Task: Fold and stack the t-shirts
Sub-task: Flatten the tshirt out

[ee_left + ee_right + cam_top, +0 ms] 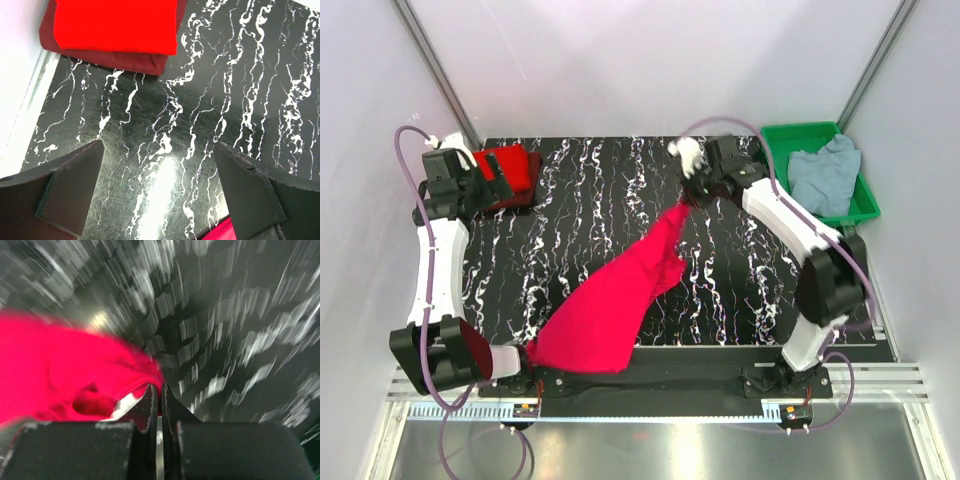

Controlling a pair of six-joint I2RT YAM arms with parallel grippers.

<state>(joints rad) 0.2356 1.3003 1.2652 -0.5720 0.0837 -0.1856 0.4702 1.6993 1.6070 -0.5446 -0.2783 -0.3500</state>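
Observation:
A crimson t-shirt [610, 300] hangs stretched across the black marbled table, from my right gripper [692, 190] at the far middle down to the near left edge. The right gripper [156, 386] is shut on that shirt's hem [60, 365], and its wrist view is motion-blurred. A folded bright red t-shirt [510, 168] [117, 25] lies on a darker red folded one [125, 60] at the far left corner. Just short of that stack, my left gripper [490, 190] [157, 150] hovers open over bare table, holding nothing. A pale grey-blue t-shirt [823, 175] lies crumpled in the tray.
The green plastic tray [800, 130] sits on the table's far right corner. White walls with metal posts close in the left, back and right. A corner of crimson cloth [220, 232] shows beside the left gripper's right finger.

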